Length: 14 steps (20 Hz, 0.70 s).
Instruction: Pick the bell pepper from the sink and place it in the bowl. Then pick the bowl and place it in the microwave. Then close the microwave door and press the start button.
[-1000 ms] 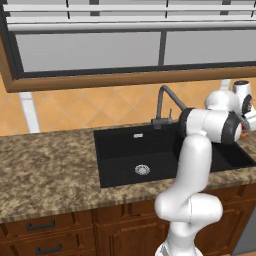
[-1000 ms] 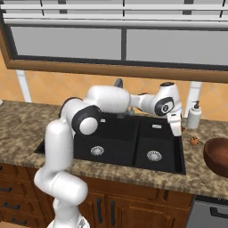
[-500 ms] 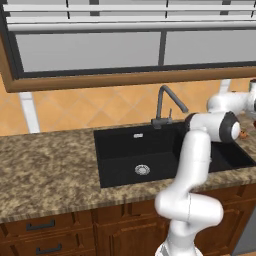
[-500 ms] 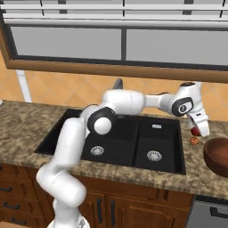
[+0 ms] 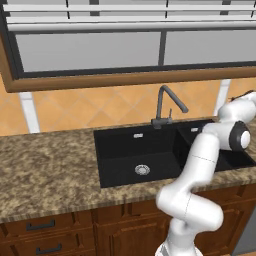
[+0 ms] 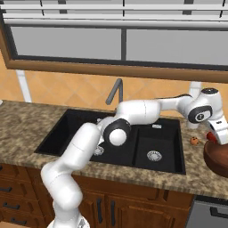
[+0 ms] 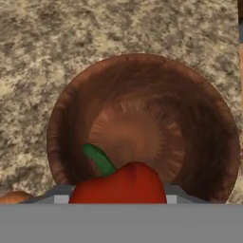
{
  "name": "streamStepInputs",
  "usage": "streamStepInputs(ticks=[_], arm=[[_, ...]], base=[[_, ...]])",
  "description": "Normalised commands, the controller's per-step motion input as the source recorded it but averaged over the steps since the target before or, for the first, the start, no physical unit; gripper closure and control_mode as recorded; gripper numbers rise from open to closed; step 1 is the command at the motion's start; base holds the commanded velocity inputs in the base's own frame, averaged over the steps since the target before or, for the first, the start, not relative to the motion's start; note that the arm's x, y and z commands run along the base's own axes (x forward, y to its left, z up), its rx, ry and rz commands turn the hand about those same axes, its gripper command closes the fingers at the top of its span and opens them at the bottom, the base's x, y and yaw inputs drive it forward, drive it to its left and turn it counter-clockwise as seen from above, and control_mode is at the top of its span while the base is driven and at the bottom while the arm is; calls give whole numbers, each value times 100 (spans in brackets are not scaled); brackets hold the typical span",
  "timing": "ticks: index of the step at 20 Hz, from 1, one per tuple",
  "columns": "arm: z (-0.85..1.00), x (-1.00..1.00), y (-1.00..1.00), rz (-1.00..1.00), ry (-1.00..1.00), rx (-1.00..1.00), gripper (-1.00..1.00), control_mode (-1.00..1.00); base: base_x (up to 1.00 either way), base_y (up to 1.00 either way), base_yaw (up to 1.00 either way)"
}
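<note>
My gripper [image 6: 217, 135] hangs at the far right, just above the dark reddish-brown bowl [image 6: 217, 158], and is shut on the red bell pepper [image 6: 210, 136]. In the hand view the bell pepper [image 7: 118, 184], with its green stem, sits low in the picture between my fingers. The bowl [image 7: 201, 123] lies straight beneath it on the speckled counter, with nothing inside. The black two-basin sink [image 6: 156, 133] lies to the left of the bowl, and both basins of this sink [image 5: 127, 150] hold nothing.
The dark faucet [image 5: 165, 102] stands behind the sink's middle. A small orange-brown object [image 6: 194, 141] lies on the granite counter [image 6: 18, 120] between sink and bowl, and the same object [image 7: 13, 197] shows beside the bowl's rim. Wooden cabinets run below the counter edge.
My arm has swung to the right, from over the sink's right basin to above the bowl, carrying the bell pepper with it.
</note>
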Motion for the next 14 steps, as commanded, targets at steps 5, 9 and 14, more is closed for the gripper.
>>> streamStepInputs(ticks=[5,9,14], arm=[[-63,20,-5,-1,-2,-3,100,-100],[-56,5,-11,0,-2,0,100,-100],[-44,0,-52,0,-1,1,100,-100]], base=[[0,0,0],[0,0,0],[0,0,0]])
